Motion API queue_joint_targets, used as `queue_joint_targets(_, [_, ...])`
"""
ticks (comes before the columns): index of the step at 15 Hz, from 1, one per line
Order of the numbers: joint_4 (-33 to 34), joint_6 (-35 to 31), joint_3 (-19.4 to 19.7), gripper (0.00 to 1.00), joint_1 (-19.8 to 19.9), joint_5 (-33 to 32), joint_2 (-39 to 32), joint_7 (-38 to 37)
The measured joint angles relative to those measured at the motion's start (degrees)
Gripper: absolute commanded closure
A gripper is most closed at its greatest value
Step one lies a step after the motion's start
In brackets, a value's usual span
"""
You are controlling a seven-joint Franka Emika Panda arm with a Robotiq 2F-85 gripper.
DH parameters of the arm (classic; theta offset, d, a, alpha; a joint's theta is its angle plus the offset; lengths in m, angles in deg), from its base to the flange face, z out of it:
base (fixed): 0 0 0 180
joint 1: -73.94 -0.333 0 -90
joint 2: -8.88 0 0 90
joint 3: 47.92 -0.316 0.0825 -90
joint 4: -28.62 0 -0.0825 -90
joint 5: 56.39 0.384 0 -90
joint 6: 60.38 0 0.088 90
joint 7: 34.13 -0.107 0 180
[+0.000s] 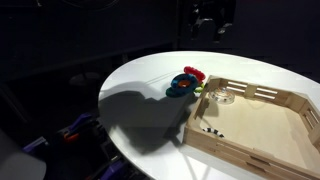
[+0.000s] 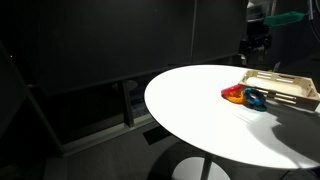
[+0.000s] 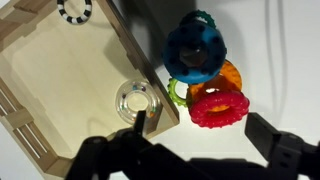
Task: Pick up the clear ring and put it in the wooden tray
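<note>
The clear ring (image 3: 137, 99) lies inside the wooden tray (image 3: 60, 80), in the corner nearest the coloured rings; it also shows in an exterior view (image 1: 222, 98). The tray shows in both exterior views (image 1: 262, 132) (image 2: 288, 87). My gripper (image 3: 205, 135) is open and empty. It hangs above the table, with one finger over the tray corner by the clear ring and the other over bare table. In both exterior views it (image 1: 213, 22) (image 2: 255, 45) is high above the tray.
Blue (image 3: 195, 50), orange, red (image 3: 220, 106) and green rings are piled just outside the tray wall (image 1: 187, 80) (image 2: 245, 95). A black-and-white ring (image 3: 74, 9) lies in the tray. The round white table (image 1: 150, 85) ends in dark surroundings.
</note>
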Motion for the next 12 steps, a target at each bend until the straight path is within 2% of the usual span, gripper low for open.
queue_joint_targets(3, [-0.75, 1.52, -0.49, 0.0, -0.01, 0.02, 2.3, 2.83])
queue_joint_targets(12, [-7.77, 0.78, -1.93, 0.0, -0.13, 0.01, 11.89, 2.04])
